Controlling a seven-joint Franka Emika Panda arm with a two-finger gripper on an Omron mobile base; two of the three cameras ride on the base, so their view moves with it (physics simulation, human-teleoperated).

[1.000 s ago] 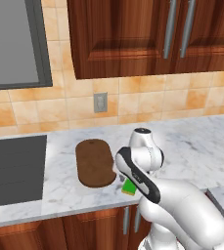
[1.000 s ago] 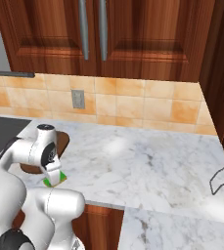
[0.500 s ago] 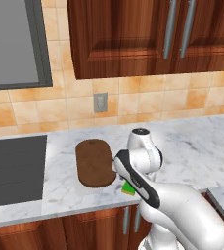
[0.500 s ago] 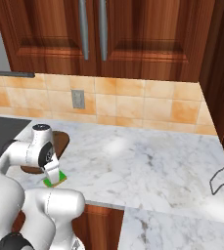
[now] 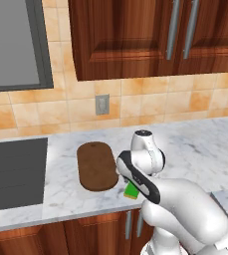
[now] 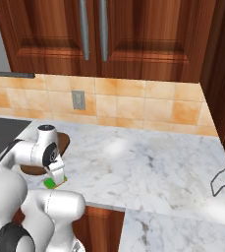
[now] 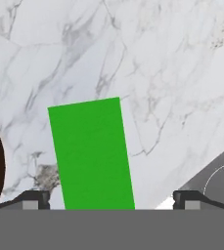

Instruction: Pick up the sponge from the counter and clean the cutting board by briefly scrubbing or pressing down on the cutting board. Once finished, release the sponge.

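Jaws lower, straddling sponge (image 7: 91,154)

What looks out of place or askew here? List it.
Nothing stands out. The sponge lies flat on the counter, apart from the cutting board, which lies flat and looks clean. The gripper has a fingertip on either side of the sponge.
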